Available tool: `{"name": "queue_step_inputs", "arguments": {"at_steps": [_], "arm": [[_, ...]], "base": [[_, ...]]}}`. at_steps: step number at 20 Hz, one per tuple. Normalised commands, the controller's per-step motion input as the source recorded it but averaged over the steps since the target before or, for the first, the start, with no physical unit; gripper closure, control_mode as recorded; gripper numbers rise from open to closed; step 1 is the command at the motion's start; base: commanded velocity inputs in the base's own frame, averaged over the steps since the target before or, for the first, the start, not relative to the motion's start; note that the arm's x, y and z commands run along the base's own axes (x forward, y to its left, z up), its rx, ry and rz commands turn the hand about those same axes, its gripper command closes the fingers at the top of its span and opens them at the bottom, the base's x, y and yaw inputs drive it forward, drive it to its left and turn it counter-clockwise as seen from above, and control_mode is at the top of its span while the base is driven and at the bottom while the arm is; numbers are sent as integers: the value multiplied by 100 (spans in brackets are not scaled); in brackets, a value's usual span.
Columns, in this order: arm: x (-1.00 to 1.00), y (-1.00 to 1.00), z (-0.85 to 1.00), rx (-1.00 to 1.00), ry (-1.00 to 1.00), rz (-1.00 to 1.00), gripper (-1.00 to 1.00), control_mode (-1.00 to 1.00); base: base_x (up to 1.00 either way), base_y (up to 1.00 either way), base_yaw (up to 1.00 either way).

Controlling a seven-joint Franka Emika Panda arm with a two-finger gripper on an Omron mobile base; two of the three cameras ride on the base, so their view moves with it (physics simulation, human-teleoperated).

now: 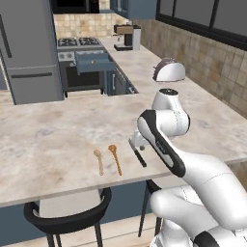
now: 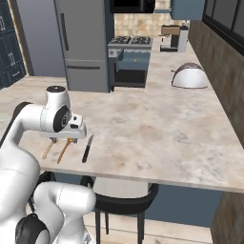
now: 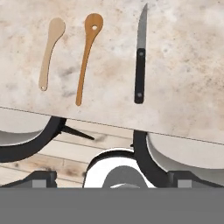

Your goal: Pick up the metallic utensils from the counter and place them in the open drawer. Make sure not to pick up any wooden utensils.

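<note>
Tiled wall [image 1: 217, 67] (beige), steel fridge [image 1: 29, 48]

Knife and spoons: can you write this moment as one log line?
gripper: open, holding nothing | knife: on counter | wooden spoons: beside knife | drawer: open, far

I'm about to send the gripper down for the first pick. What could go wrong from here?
1. The knife lies flat on the counter, so the open gripper may slip off its thin handle.
2. The orange-brown wooden spoon lies beside the knife; a drift sideways could grab the wrong utensil.
3. All three utensils, including the pale wooden spoon, lie near the counter's front edge; a nudge might push one off toward the chair.
</note>
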Motion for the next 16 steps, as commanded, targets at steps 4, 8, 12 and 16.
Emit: {"name": "queue_step_inputs", "arguments": {"at_steps": [4,8,12,16], "arm": [[12,0,-28,2,-3,0,-100,-100],[39,4,-11,0,-10,0,-100,-100],[71,23,-8,0,0,0,-100,-100],[81,1,-12,-5,0,0,-100,-100]], "base": [[0,0,0],[0,0,0],[0,0,0],[0,0,0]]}}
